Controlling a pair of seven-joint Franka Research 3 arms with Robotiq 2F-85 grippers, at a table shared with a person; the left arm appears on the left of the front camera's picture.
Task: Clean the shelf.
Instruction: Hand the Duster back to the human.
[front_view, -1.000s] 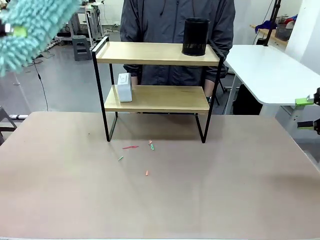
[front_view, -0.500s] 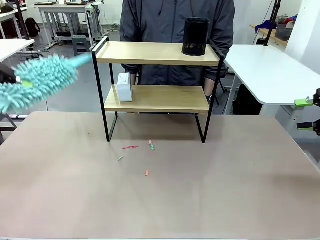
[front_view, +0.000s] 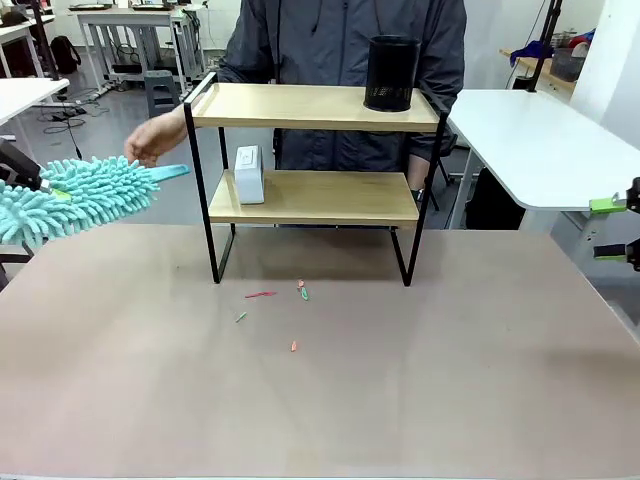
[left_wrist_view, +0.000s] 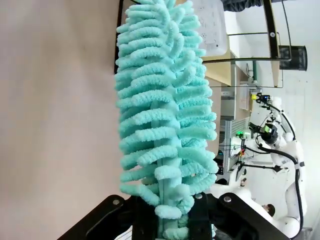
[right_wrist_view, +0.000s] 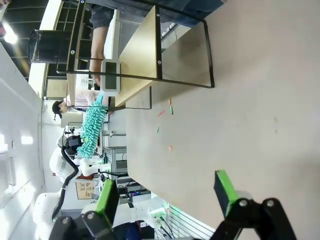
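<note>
Right now the left gripper (left_wrist_view: 172, 220) is pinched tight on the fluffy head of a teal duster (front_view: 75, 195), whose long axis runs roughly level and points toward the shelf (front_view: 312, 150) — the shelf stands to the duster's right, near the far table edge, with a gap between tip and frame. A person's hand (front_view: 152, 140) is at the duster's tip. The right gripper (right_wrist_view: 167, 197) hangs spread wide and empty, well off to the other side — so the left arm is the nearer one
</note>
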